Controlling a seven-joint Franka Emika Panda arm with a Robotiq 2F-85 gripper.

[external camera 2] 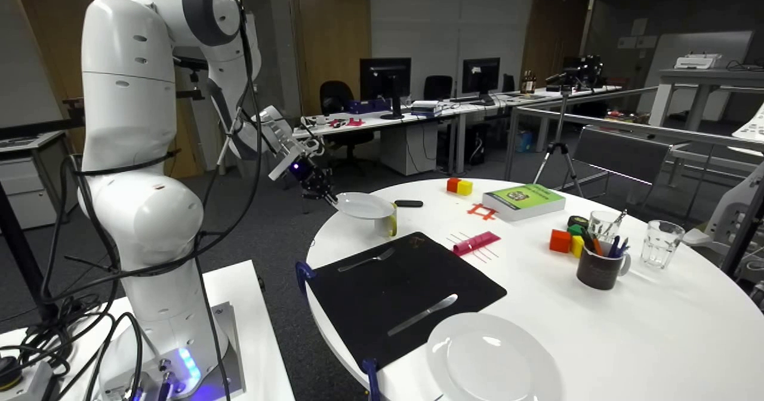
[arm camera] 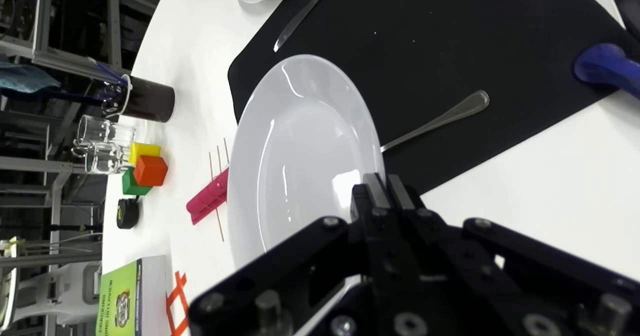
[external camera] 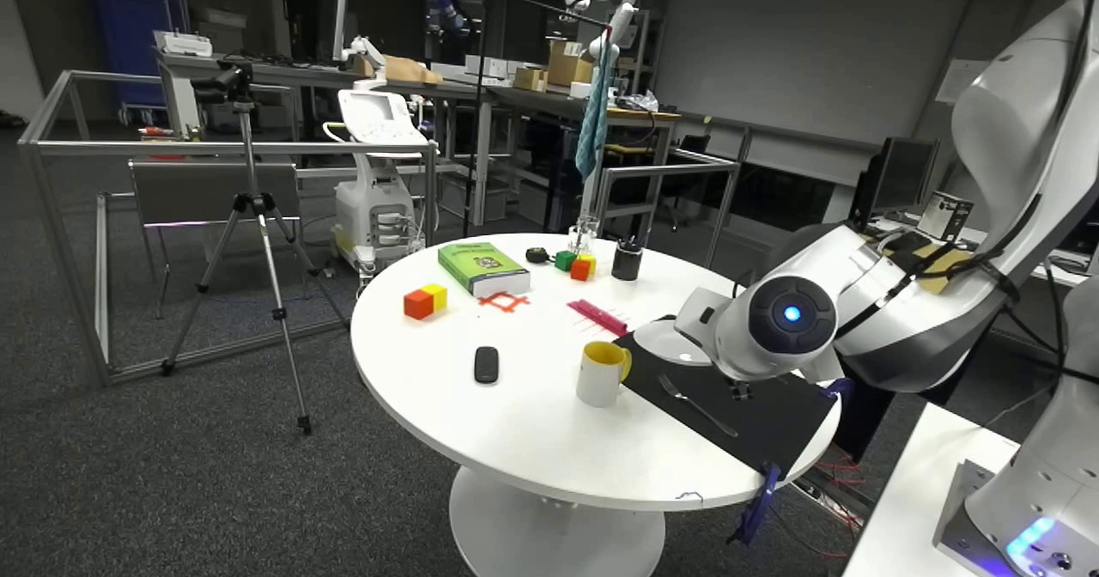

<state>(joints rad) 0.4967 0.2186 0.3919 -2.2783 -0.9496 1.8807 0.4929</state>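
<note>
My gripper [arm camera: 389, 178] is shut on the rim of a white plate [arm camera: 300, 151], which runs in between its pads. In an exterior view the plate [external camera 2: 364, 205] hangs above the tabletop, over a white mug [external camera 2: 382, 227] with yellow inside. That mug [external camera: 597, 379] stands upright in the opposite-facing scene, beside the black mat [external camera: 738, 422]. Below the plate, a fork [arm camera: 440, 120] lies on the mat, its tines hidden from the wrist camera. A knife [external camera 2: 422, 314] rests across the mat's other side. My fingertips are hidden behind the hand in an exterior view [external camera: 773, 319].
A second white plate [external camera 2: 495, 359] sits by the mat's edge. Blue clamps [external camera: 760, 508] grip the table rim. Also on the table are a green book [external camera 2: 525, 198], coloured blocks [external camera: 421, 302], a dark pen mug [external camera 2: 600, 268], a glass [external camera 2: 661, 243], a pink piece [external camera 2: 476, 243] and a black handheld object [external camera: 487, 364].
</note>
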